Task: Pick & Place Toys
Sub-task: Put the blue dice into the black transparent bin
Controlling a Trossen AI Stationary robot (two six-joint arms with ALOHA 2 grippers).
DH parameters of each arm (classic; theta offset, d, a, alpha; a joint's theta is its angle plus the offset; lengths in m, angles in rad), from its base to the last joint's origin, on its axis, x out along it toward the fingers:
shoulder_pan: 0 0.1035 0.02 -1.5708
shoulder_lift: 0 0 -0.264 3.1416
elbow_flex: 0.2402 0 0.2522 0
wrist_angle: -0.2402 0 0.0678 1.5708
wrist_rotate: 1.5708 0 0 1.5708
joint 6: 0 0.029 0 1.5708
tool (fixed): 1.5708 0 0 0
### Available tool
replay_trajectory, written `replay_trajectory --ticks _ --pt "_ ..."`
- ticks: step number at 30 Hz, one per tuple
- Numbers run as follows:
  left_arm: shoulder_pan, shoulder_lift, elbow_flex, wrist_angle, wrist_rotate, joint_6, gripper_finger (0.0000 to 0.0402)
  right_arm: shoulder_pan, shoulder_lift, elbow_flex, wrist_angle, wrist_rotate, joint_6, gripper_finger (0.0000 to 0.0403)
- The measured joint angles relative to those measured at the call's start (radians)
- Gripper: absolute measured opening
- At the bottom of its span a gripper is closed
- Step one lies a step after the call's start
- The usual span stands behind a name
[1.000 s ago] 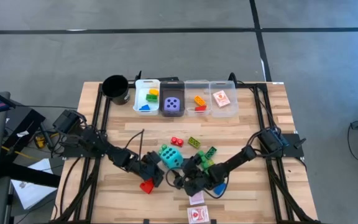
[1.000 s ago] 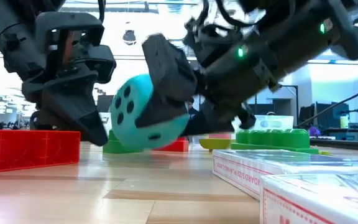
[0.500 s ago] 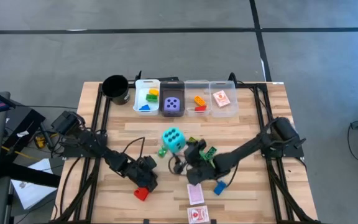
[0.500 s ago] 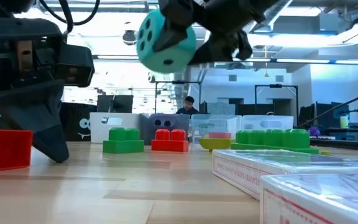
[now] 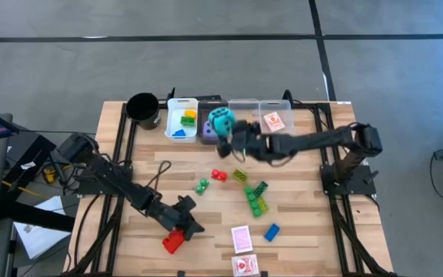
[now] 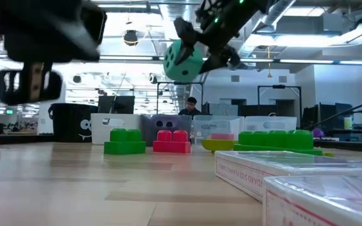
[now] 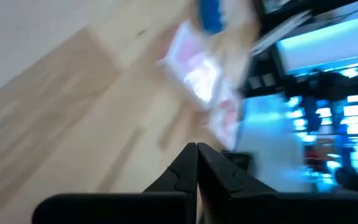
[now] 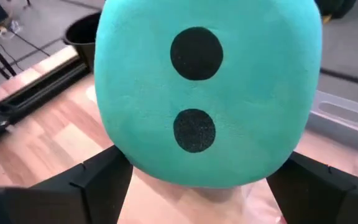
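Right end effector grips the cyan die above the bins; left's fingers look closed.

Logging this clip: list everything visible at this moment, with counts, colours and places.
cup: 1, black, back left, beside the bins
bins: 4, three pale and one dark, in a row along the back edge
cyan die: 1, held above the bins
purple die: 1, second bin, partly hidden
bricks: several, red, green, blue, loose mid-table; more in first bin
red brick: 1, front left
cards: 2 red-white, at the front; 1 in fourth bin
table: 1, wood
left tool: shut, beside red brick
right tool: shut on cyan die
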Motion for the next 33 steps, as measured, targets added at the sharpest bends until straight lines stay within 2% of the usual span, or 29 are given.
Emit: replay_trajectory --ticks 5,14,19,25,29,33 --pt "0.031 -0.112 -0.001 -0.017 -0.044 0.073 0.0000 -0.158 0.030 0.053 -0.027 -0.218 -0.127 0.0329" --pt "0.118 -0.275 0.000 -0.046 -0.218 0.132 0.0000 -0.351 0.154 0.215 -0.094 -0.433 -0.466 0.0329" --pt "0.159 -0.311 0.000 -0.030 -0.320 0.129 0.0000 -0.409 0.228 0.281 -0.205 -0.488 -0.670 0.0329" --pt "0.194 -0.311 0.000 -0.032 -0.377 0.118 0.0000 -0.449 0.313 0.324 -0.324 -0.534 -0.826 0.0329" --pt "0.216 -0.310 0.000 -0.031 -0.377 0.118 0.0000 -0.460 0.326 0.340 -0.384 -0.623 -0.884 0.0331" --pt "0.228 -0.310 0.000 -0.032 -0.377 0.118 0.0000 -0.467 0.325 0.370 -0.429 -0.705 -0.871 0.0352"
